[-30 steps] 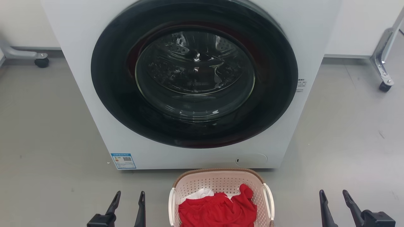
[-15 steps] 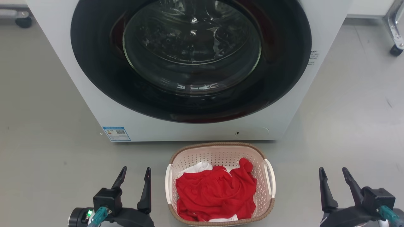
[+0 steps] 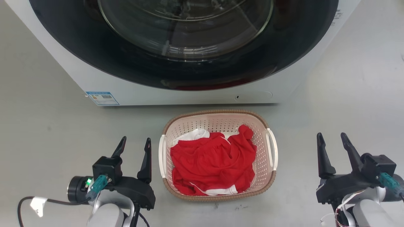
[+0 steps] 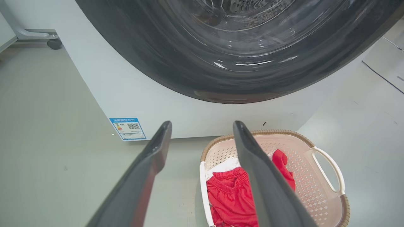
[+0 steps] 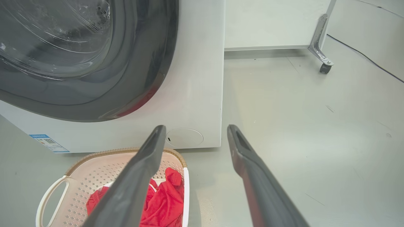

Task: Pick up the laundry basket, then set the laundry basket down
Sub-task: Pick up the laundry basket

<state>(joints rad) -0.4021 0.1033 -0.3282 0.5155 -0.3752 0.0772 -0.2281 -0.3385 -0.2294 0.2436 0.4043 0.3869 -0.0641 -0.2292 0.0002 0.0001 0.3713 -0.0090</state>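
fingers of the left gripper (image 3: 135,140) stand spread with nothing between them, and so do those of the right gripper (image 3: 331,135); both pairs point far, toward the washing machine (image 3: 189,96). in the head view the laundry basket (image 3: 217,111) rests on the floor (image 3: 47,132) just near of the washer's front, between the two grippers. the left gripper is just beside the left loop handle (image 3: 161,154) without touching it, and the right gripper is well apart from the right loop handle (image 3: 273,149). a red garment (image 3: 214,160) covers most of the inside, over a bit of white cloth (image 3: 192,135). in the left wrist view the spread fingers frame the washer's lower panel beside its blue label (image 4: 127,128), and the basket lies to the right, partly hidden behind one finger. in the right wrist view the basket lies at the lower left, and the gap between the fingers opens on bare floor and a round service cover (image 5: 184,137). i judge the pick-up not yet begun: this is the approach. next, each gripper must come inward to its own handle, the right one farther, then close on the loop and lift both sides evenly.
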